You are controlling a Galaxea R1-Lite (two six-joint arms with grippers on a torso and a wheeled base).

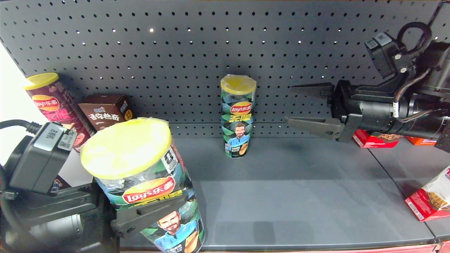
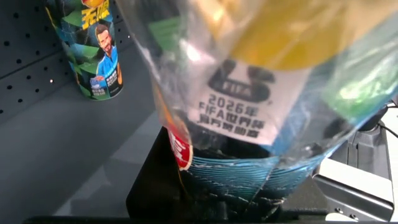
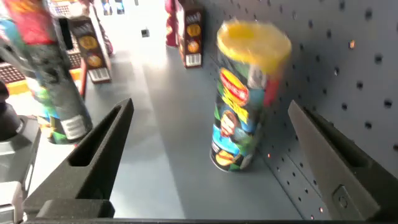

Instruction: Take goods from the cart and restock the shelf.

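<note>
E1: Held can (image 1: 140,182) sits nearest in head view, front left of the shelf (image 1: 299,196), slightly tilted. Left pincer (image 1: 151,212) is clamped on its body.
E2: Right pincer (image 1: 290,104)?
E1: Spread wide, empty, up by the pegboard (image 1: 175,52). Second can (image 1: 238,119) stands upright at the shelf's back, well left of it.
E2: Left wrist?
E1: Held can (image 2: 249,112) close up, second can (image 2: 96,56) beyond, apart.
E2: Right wrist?
E1: Second can (image 3: 245,99) stands ahead of the gaping fingers (image 3: 99,143), touching neither.

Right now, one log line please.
left gripper: shut on held can | right gripper: open, apart from shelved can | shelved can: upright
</note>
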